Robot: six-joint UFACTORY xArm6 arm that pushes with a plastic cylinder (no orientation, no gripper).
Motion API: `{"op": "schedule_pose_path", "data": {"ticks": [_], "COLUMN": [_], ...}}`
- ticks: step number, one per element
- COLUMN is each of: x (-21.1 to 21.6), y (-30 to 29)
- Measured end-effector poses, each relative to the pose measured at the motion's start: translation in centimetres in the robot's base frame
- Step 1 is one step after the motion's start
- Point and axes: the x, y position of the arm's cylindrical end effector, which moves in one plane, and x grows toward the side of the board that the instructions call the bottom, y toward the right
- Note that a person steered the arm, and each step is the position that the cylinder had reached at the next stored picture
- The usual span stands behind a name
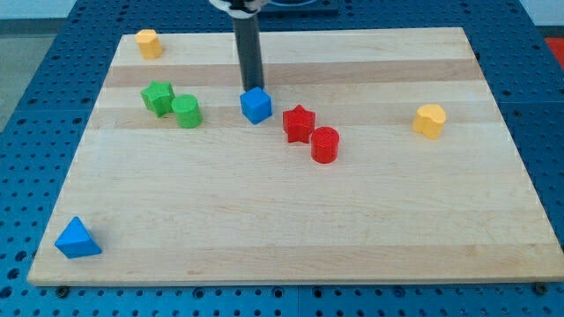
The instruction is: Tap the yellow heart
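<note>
Tip [253, 88] just above blue cube [256, 106]; yellow heart [430, 121] well right

No text, label, brand, number or sign can be read anywhere in this view. The wooden table [291, 229] carries only its grain, the coloured blocks have plain faces, and the dark rod shows no marking.
</note>
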Motion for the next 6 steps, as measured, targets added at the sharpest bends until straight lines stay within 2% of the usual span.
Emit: {"op": "schedule_pose_path", "data": {"ticks": [1, 2, 3, 4, 5, 6], "x": [5.6, 8.5, 9.7, 12.4, 15.8, 19.0], "y": [-0.6, -2.5, 2.5, 2.6, -2.6, -3.9]}}
